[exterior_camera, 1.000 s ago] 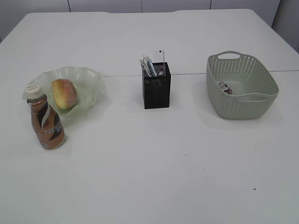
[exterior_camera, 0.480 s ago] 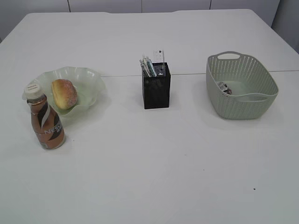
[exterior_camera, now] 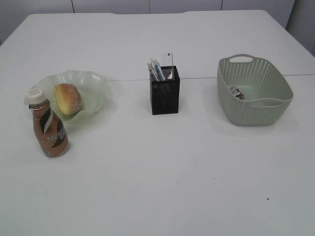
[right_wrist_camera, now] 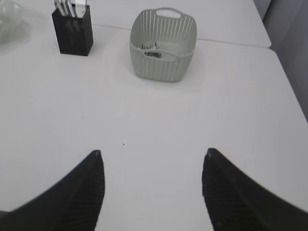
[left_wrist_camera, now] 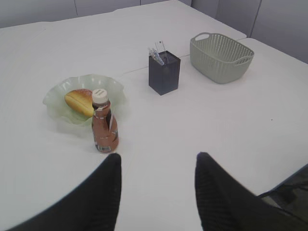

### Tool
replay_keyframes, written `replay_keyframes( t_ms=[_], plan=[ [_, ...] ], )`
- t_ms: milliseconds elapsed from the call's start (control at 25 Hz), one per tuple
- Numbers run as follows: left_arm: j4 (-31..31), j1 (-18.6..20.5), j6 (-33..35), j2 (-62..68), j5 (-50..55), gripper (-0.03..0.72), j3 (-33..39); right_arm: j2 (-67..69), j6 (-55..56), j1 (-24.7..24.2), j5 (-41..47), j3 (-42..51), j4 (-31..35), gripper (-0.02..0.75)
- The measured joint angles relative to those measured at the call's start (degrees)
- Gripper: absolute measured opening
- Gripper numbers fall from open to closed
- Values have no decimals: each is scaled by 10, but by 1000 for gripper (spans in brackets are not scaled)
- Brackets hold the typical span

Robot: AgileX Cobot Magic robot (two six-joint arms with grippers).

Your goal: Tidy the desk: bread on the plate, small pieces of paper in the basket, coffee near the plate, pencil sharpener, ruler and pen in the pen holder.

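Where the white desk (exterior_camera: 162,177) fills nearly every view, we see it crossed by a thin seam running behind the objects. Next in size comes the grey-green basket (exterior_camera: 256,109) on the right, sitting just in front of that seam, with small crumpled pieces of paper (exterior_camera: 236,92) lying inside against its left wall. On the left stands the pale green plate (exterior_camera: 96,83) with its wavy rim, and the bread (exterior_camera: 68,99) rests on it, sugar-dusted side toward the centre of the desk. Our two grippers hang above the near part of the desk, well apart from everything: the left gripper (left_wrist_camera: 158,161) has its dark fingers (left_wrist_camera: 103,192) spread with nothing between them, and the right gripper (right_wrist_camera: 152,155) likewise shows its fingers (right_wrist_camera: 84,190) parted and empty. The coffee (exterior_camera: 48,130) stands upright just in front of the plate's near-left rim, white cap up; we cannot tell whether it touches the rim. In the middle, the black mesh pen holder (exterior_camera: 165,93) stands upright by the seam, between plate and basket. Out of its top stick the ruler (exterior_camera: 168,59) and a few pens (exterior_camera: 155,70). We cannot make out a pencil sharpener inside it.
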Motion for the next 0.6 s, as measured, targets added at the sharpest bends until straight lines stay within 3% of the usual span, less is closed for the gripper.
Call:
replay_keyframes(
  t_ms=[280,600],
  plan=[
    [-1,1,21,-50,4,361,103,0,-4,1,0,29,7,447],
    [-7,1,50,-50,-33,361,210,0,-13,1,0,83,5,442]
  ],
)
